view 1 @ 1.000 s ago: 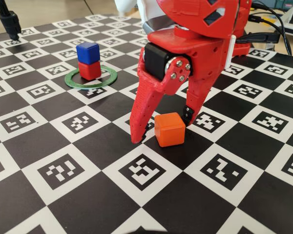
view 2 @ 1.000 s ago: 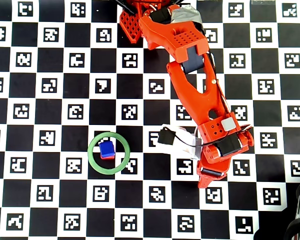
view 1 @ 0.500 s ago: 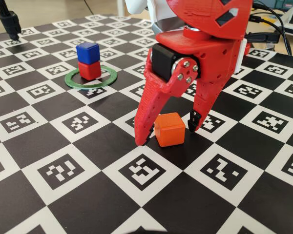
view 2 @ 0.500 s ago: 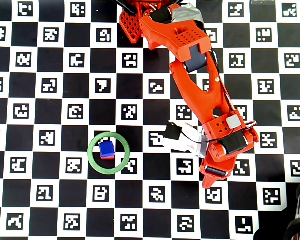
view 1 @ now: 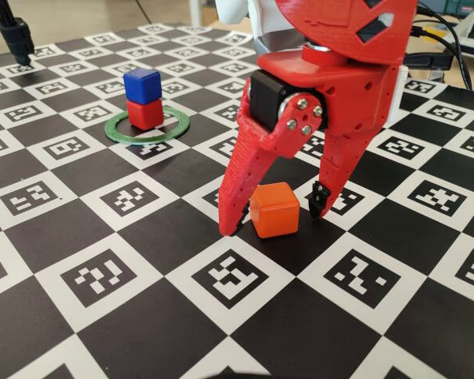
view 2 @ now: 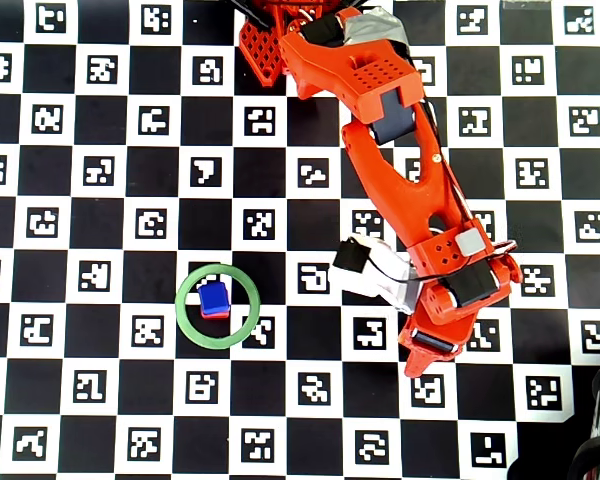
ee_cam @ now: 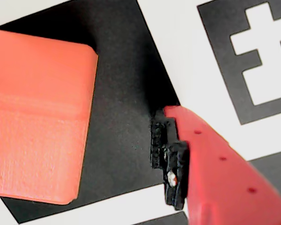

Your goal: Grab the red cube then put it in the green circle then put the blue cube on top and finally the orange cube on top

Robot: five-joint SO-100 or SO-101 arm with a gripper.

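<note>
On a black square of the board sits the orange cube (view 1: 274, 209), and my red gripper (view 1: 272, 219) is open astride it, one fingertip on each side. In the wrist view the orange cube (ee_cam: 37, 117) fills the left, with a clear gap to the black fingertip pad (ee_cam: 171, 154); the other finger is out of frame. At the back left the blue cube (view 1: 141, 84) rests on the red cube (view 1: 145, 115) inside the green circle (view 1: 175, 126). From overhead I see the blue cube (view 2: 215, 298) in the green circle (view 2: 180, 306); the arm hides the orange cube.
The surface is a checkerboard mat (view 1: 103, 276) of black squares and printed markers. A black stand (view 1: 16, 35) rises at the back left corner. Cables (view 1: 442, 43) lie behind the arm at the right. The arm's base (view 2: 280, 40) is at the top of the overhead view.
My gripper has shifted slightly to the right in the fixed view, and its right finger now stands off from the orange cube. The cube and the stack have not moved.
</note>
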